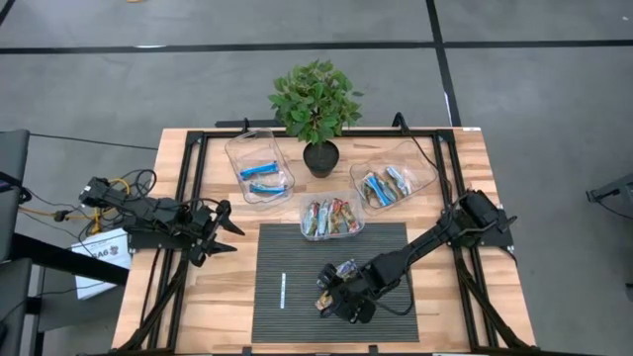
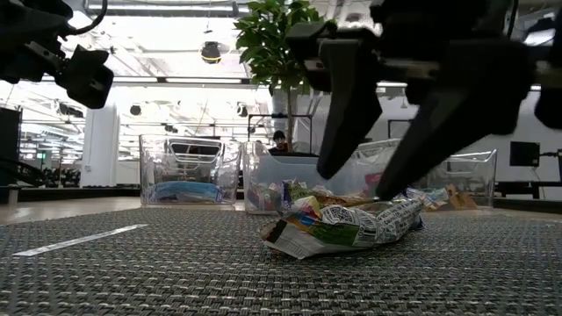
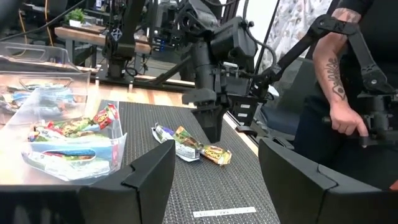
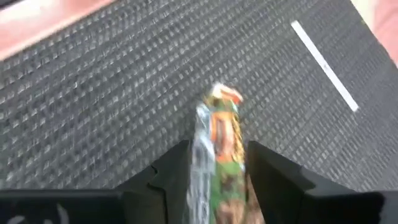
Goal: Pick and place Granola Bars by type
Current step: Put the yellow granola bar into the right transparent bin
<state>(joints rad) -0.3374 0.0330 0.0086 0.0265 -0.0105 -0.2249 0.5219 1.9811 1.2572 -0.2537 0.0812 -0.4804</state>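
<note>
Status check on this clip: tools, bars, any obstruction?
Right tool low over mat, fingers straddling green-gold bar, not clamped. Left tool open, parked at left table edge. Second loose bar alongside. White stick clear.

Even, bright overhead light in high view, soft shadows. Low view: ceiling lights blown out w/ glare, foreground mat (image 2: pixel 176 272) sharp. Right wrist view motion-blurred; green-gold bar (image 4: pixel 221 155) smeared.

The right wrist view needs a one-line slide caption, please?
Right gripper open astride a green-gold granola bar on the dark mat.
</note>
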